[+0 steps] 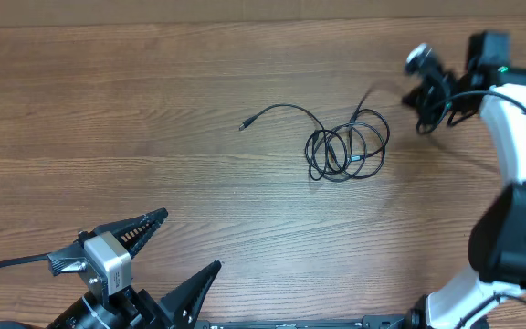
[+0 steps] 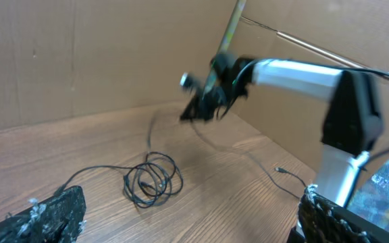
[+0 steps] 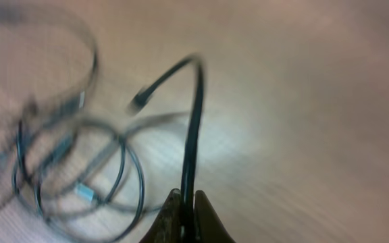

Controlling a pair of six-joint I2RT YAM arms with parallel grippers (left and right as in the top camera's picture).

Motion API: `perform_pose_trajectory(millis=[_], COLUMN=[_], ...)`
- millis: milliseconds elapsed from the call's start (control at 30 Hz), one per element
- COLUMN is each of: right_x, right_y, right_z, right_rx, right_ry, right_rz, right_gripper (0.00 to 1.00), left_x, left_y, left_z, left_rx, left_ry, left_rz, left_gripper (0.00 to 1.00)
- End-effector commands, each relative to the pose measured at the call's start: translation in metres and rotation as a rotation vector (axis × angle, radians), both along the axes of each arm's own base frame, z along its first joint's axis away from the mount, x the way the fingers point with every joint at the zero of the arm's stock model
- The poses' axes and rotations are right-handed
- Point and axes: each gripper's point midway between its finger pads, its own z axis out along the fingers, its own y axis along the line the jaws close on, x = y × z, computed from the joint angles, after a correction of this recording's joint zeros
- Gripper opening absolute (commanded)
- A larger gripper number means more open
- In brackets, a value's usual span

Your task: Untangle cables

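The thin black cables [image 1: 345,148] lie as a loose coil on the wooden table, right of centre. One strand runs left to a small plug [image 1: 243,125]. My right gripper [image 1: 425,102] is beyond the coil's right side and is shut on a cable strand [image 3: 193,135] separate from the coil; the jaws [image 3: 188,217] pinch it, and its free plug end [image 3: 137,102] curls over the blurred coil [image 3: 73,175]. My left gripper [image 1: 176,260] is open and empty at the near left, well away from the coil [image 2: 152,179], with its fingers [image 2: 194,229] spread wide.
A brown cardboard wall [image 2: 80,61] stands behind the table. In the left wrist view, another thin strand with a plug [image 2: 280,171] trails on the table near the right arm's white base [image 2: 336,169]. Thicker black arm wiring [image 1: 7,265] runs off at the near left.
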Motion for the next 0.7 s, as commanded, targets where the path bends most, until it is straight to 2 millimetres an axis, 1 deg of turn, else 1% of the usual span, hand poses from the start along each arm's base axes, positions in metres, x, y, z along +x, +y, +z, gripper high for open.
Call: perform_pose_trajectory(millis=[0, 100, 167, 233, 300, 400, 533, 633, 667], right_x=[0.005, 0.006, 0.007, 0.007, 0.005, 0.001, -0.006, -0.017, -0.022], right_y=[0.004, 0.001, -0.013, -0.030, -0.054, -0.094, -0.145, -0.194, -0.213], right_z=[0.104, 0.161, 0.187, 0.199, 0.200, 0.192, 0.188, 0.186, 0.184], right_rx=[0.079, 0.098, 0.061, 0.010, -0.066, -0.169, -0.224, -0.248, -0.258], right_ry=[-0.195, -0.333, -0.417, -0.460, -0.468, -0.449, -0.441, -0.444, -0.442], right_rz=[-0.111, -0.165, -0.236, -0.312, -0.405, -0.543, -0.662, -0.763, -0.803], right_gripper=[0.04, 0.04, 0.04, 0.04, 0.04, 0.04, 0.04, 0.04, 0.04], left_x=[-0.002, -0.002, -0.002, -0.002, -0.002, -0.002, -0.002, -0.003, -0.003], left_y=[0.002, 0.002, 0.002, 0.002, 0.002, 0.002, 0.002, 0.002, 0.002], left_z=[0.005, 0.005, 0.005, 0.005, 0.005, 0.005, 0.005, 0.004, 0.004], left_rx=[0.001, 0.001, 0.002, 0.002, 0.002, 0.002, 0.002, -0.003, -0.006], left_ry=[-0.022, -0.021, -0.021, -0.020, -0.019, -0.020, -0.019, -0.010, -0.007], left_rz=[0.008, 0.007, 0.007, 0.007, 0.007, 0.008, 0.007, 0.004, 0.004], left_gripper=[0.99, 1.00, 1.00, 1.00, 1.00, 0.99, 1.00, 1.00, 1.00])
